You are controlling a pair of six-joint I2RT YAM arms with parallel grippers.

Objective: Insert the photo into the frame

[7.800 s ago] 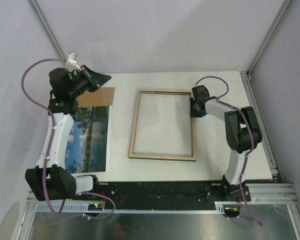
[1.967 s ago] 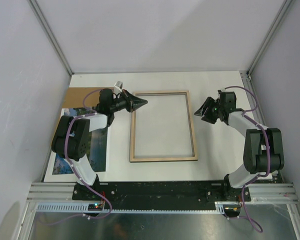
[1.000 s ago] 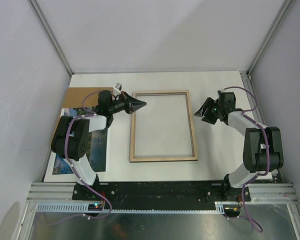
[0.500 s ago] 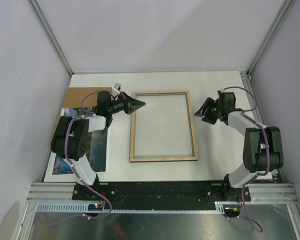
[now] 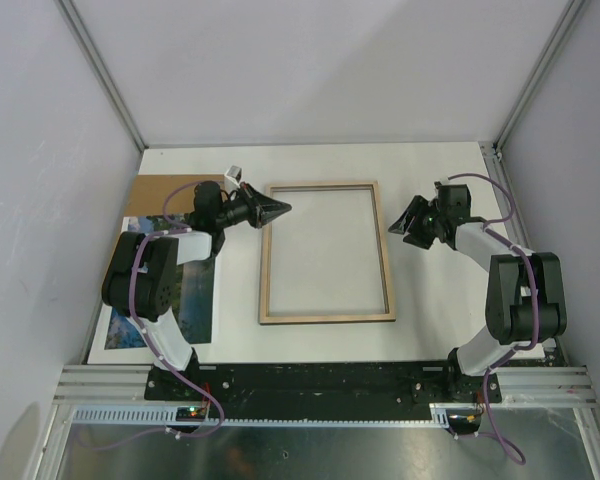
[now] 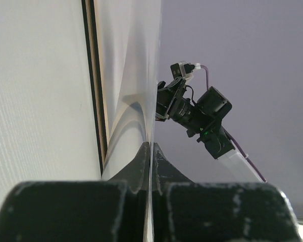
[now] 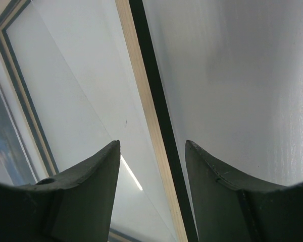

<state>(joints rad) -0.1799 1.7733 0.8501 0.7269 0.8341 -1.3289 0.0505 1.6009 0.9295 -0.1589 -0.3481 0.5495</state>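
Note:
The frame (image 5: 325, 318) lies flat mid-table, pale wood side up. My left gripper (image 5: 280, 208) is at its far-left corner. In the left wrist view it (image 6: 151, 144) is shut on a thin clear sheet, the pane's edge (image 6: 152, 91), beside the frame's rail (image 6: 93, 75). My right gripper (image 5: 402, 223) is open and empty just right of the frame's right rail. In the right wrist view (image 7: 151, 143) its jaws stand either side of that rail (image 7: 141, 101), and the pane (image 7: 65, 101) shows a slanted edge. The photo (image 5: 195, 295) lies picture up at the left, partly under my left arm.
A brown cardboard board (image 5: 152, 195) lies at the back left, beside the photo's far end. Metal posts and grey walls close in the table on the left, back and right. A black rail (image 5: 320, 385) runs along the near edge.
Since the oldest frame my left arm has swung from the cardboard to the frame's far-left corner, and my right gripper has drawn back off the frame's right rail. Almost nothing moved in the last second.

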